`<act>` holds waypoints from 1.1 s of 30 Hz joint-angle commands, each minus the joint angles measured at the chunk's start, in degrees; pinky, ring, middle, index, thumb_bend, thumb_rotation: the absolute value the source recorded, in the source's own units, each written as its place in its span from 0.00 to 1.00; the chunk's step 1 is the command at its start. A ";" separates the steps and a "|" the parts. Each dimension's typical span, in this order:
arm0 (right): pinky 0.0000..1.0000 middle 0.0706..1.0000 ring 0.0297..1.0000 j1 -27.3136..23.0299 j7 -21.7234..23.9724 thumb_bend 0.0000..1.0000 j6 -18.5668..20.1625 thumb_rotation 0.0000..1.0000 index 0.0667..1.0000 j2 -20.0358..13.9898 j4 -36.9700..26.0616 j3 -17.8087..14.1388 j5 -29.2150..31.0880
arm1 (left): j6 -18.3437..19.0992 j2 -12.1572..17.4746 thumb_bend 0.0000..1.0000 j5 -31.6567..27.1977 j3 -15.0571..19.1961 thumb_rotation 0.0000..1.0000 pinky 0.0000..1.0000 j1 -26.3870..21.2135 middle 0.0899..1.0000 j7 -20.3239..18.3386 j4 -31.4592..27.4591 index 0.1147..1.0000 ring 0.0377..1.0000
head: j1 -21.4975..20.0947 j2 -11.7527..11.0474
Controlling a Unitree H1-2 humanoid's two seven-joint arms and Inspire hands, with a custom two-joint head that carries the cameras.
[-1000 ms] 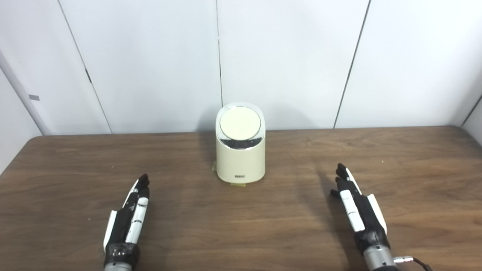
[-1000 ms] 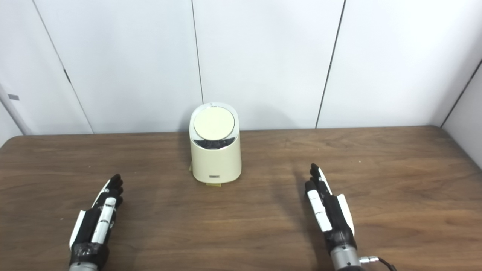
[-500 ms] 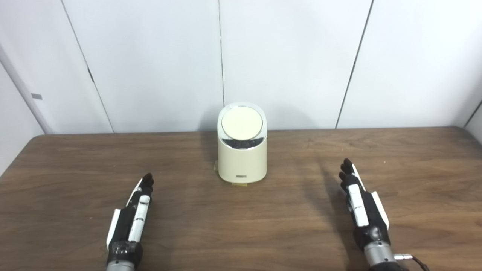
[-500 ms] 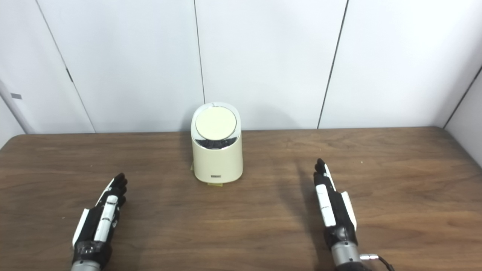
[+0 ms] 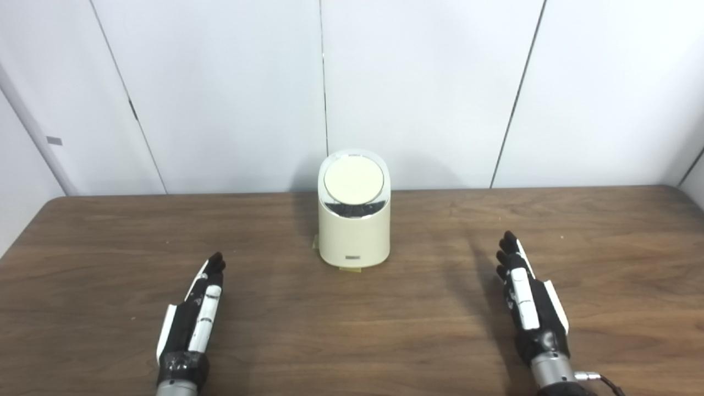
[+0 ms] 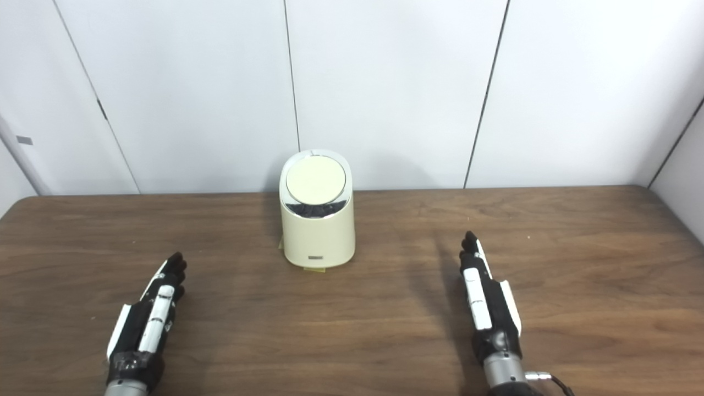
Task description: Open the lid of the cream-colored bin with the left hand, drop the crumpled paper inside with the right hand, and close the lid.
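A cream-colored bin [image 5: 355, 234] stands upright near the table's back middle, its round lid [image 5: 353, 181] down. My left hand [image 5: 192, 316] lies open over the table at the front left, well short of the bin, holding nothing. My right hand [image 5: 528, 300] is stretched out open at the front right, also apart from the bin and empty. No crumpled paper shows in either view.
The brown wooden table [image 5: 385, 324] runs across the whole picture, with its left rounded corner and right edge in view. White wall panels [image 5: 418, 82] rise directly behind the bin. A small yellowish scrap [image 5: 350, 269] peeks out under the bin's base.
The whole picture shifted slightly, so the camera moved. The right hand has straightened and reached a little farther forward. The left hand and the bin have not visibly moved.
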 commanded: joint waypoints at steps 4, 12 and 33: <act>1.00 0.99 0.99 -2.26 0.02 0.54 -1.81 0.95 0.99 0.22 -1.14 -0.45 0.62 | -1.36 0.20 0.40 -0.29 -0.14 0.84 1.00 -1.63 0.95 0.48 -0.29 0.98 0.99 | -0.13 0.09; 1.00 0.99 0.98 -2.14 -0.09 0.53 -1.50 0.96 0.99 0.07 -1.44 -0.36 0.18 | -1.42 0.34 0.41 -0.71 -0.23 0.82 1.00 -1.63 0.95 0.37 -0.05 0.98 0.99 | -0.09 0.21; 1.00 0.99 0.98 -2.60 0.33 0.53 -1.09 0.96 0.99 -0.41 -0.88 -0.14 -0.09 | -0.96 0.46 0.42 -0.95 -0.32 0.80 1.00 -2.04 0.96 0.20 0.32 0.98 0.99 | -0.04 0.19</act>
